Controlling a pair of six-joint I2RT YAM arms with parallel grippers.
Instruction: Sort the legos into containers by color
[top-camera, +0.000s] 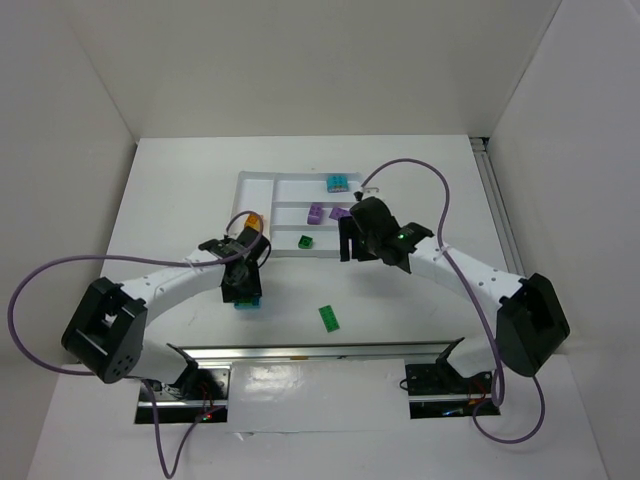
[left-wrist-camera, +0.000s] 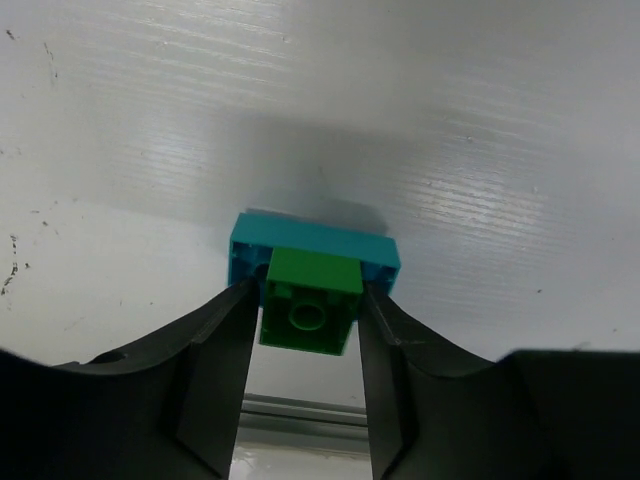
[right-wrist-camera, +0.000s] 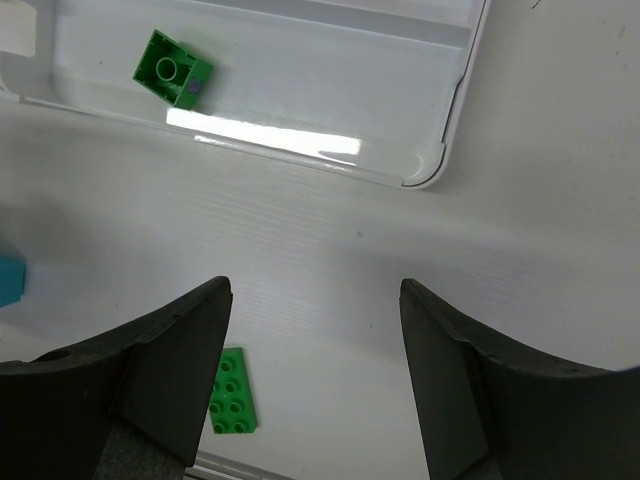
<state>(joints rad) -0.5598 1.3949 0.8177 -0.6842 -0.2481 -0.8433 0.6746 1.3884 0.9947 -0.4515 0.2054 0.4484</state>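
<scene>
The left end effector (left-wrist-camera: 308, 292) grasps a green brick (left-wrist-camera: 310, 305) stacked on a teal brick (left-wrist-camera: 300, 240) on the table (left-wrist-camera: 420, 100), at the tray's (top-camera: 255, 195) 7 o'clock. The right end effector (right-wrist-camera: 315, 290) hangs released at its 4 o'clock.

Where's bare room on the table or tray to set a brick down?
Bare: the table left of the tray, and the tray's near section right of the green brick. Also bare: between the left gripper and right gripper, around the flat green plate.
</scene>
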